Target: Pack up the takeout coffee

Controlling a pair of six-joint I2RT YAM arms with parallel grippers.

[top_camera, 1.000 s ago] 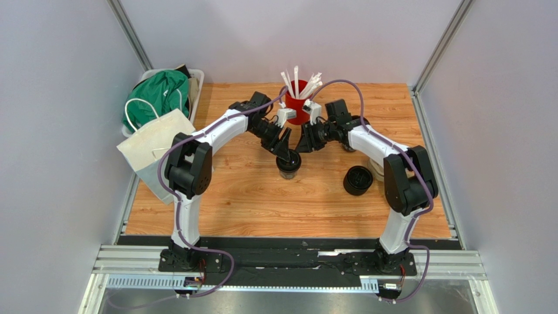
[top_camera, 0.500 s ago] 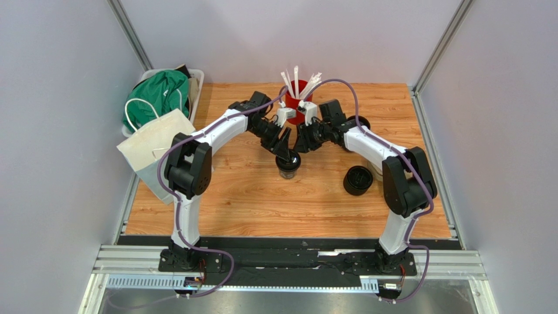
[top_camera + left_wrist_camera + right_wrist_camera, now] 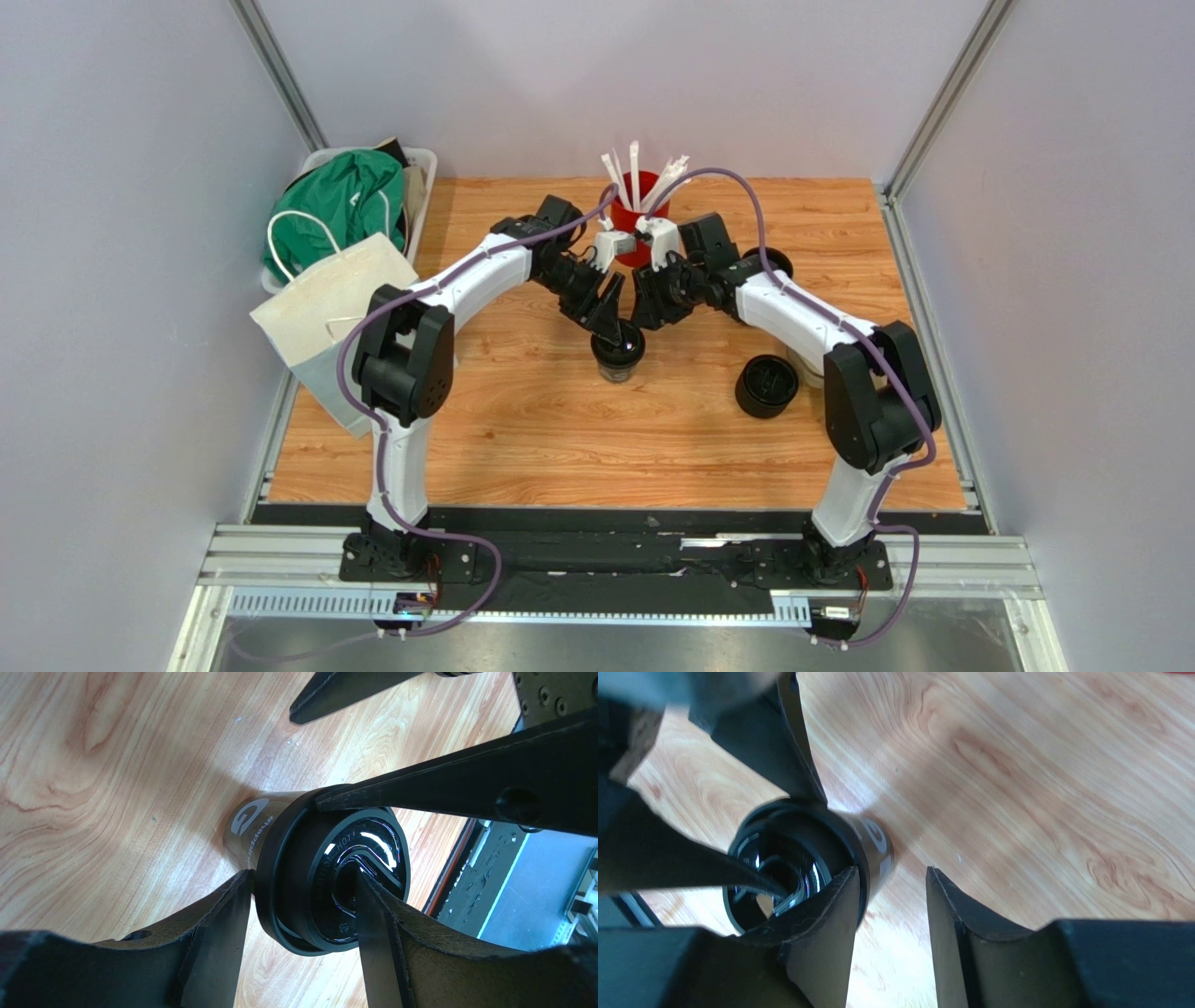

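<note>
Clear cup (image 3: 246, 829), grey logo, glossy embossed lid (image 3: 330, 875), stood upright on table (image 3: 105, 777). Left gripper (image 3: 302, 878) clamped lid; right gripper (image 3: 892, 871) narrowly parted, empty.

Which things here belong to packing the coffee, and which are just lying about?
Job: lidded coffee cup; second cup, black; probably the white paper bag.
Lying about: red cup of straws; green cloth.
</note>
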